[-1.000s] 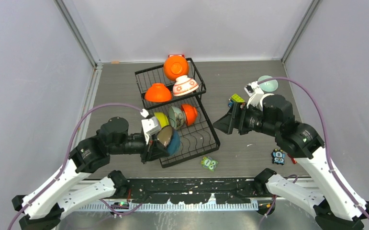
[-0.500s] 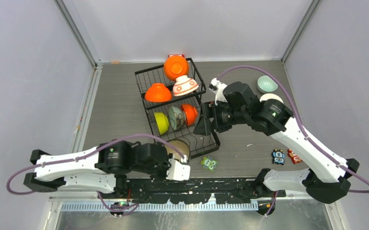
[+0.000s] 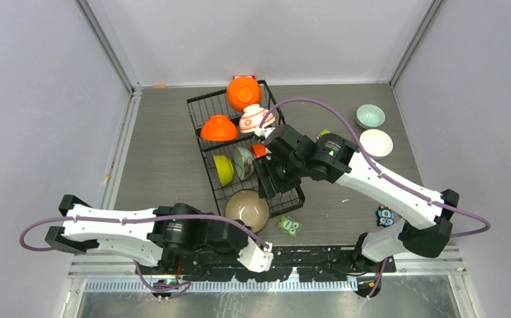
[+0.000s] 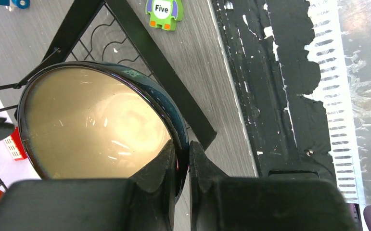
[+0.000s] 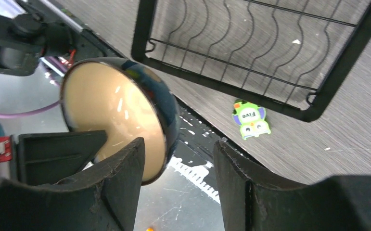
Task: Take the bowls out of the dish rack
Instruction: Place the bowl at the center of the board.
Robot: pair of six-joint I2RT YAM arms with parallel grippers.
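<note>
- The left claw [image 4: 182, 149] is clamped on the rim of a glossy dark-glazed round bowl with a cream inside [image 4: 96, 125]. It holds the bowl off the desk [image 3: 166, 152], over the near corner of the large black wire dish rack [image 4: 161, 72].
- The right claw [image 5: 178, 144] has its jaws apart, one on each side of that same bowl's far rim. I cannot tell whether either jaw touches it; this looks like a hand-over about to happen.
- Two bowls are already unloaded: a pale mint round bowl [image 3: 370, 116] and a plain white round bowl [image 3: 376, 142]. Both sit on the desk off to the right of the right claw, well apart from it.
- Bowls left in the rack, all beyond the right claw on its far side:
  - a glossy orange bowl [image 3: 243, 93] at the far end
  - a white bowl with a red floral pattern [image 3: 254, 119]
  - a second orange bowl [image 3: 219, 128]
  - a lime green bowl [image 3: 223, 170]
  - a pale patterned bowl [image 3: 242, 162] beside the green one
  - a third orange bowl [image 3: 259, 150], mostly hidden just beside the right arm
- By my count the job is roughly a third done, with one bowl in transit and six still to lift out.
</note>
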